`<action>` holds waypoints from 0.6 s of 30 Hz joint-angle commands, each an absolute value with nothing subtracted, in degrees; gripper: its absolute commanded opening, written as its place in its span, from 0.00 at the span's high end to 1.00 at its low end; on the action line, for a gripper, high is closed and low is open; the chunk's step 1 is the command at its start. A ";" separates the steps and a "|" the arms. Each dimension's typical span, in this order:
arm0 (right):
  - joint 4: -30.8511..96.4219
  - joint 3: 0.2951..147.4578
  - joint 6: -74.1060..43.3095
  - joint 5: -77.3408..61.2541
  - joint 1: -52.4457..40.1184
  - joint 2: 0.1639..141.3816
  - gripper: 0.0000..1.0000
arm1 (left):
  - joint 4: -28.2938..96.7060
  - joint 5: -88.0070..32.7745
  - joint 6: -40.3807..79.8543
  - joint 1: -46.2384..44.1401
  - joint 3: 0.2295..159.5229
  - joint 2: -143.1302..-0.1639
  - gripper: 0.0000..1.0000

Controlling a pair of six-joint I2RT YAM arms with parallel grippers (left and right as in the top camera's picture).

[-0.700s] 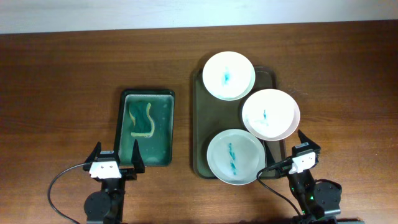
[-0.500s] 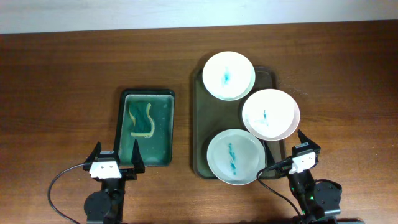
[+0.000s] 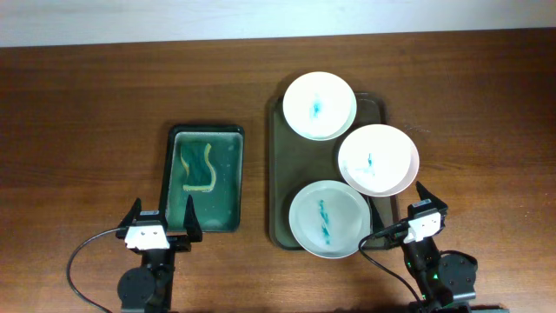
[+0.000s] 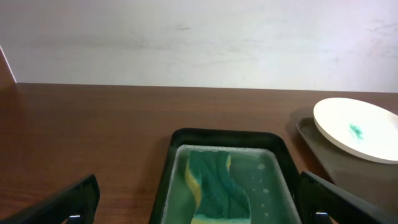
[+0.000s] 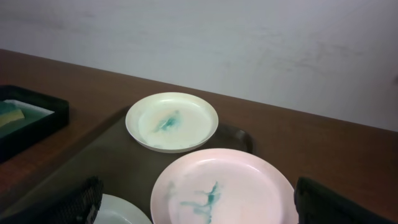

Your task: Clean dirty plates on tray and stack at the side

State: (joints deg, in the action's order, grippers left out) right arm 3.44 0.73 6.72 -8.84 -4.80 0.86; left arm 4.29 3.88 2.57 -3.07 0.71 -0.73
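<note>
Overhead check, looks like square one: three smeared plates (image 3: 320,105) on the tray (image 3: 282,174), sponge (image 3: 198,165) untouched, left tool (image 3: 162,209) and right tool (image 5: 202,205) gaping, empty.

We see a dark reddish-brown wooden table (image 3: 87,104), finely grained, filling most of the overhead view. Beyond the table's far edge stands a plain off-white wall (image 4: 186,37) with faint scuffs. Soft, even light falls across the table, without hard shadows.

three plates (image 3: 320,105), two trays (image 3: 295,165), one sponge (image 3: 198,167)
</note>
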 commanded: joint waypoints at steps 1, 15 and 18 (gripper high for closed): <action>3.66 0.32 7.07 -8.51 -4.47 0.51 0.02 | 4.40 3.90 1.65 -2.83 0.51 -0.40 0.01; 2.96 0.32 7.01 -15.62 -4.47 0.51 0.02 | 1.28 -0.16 1.67 -2.83 0.54 -0.40 0.01; 3.18 1.28 0.89 -17.87 -4.47 0.54 0.02 | -6.59 -5.17 1.69 -2.83 1.98 -0.40 0.01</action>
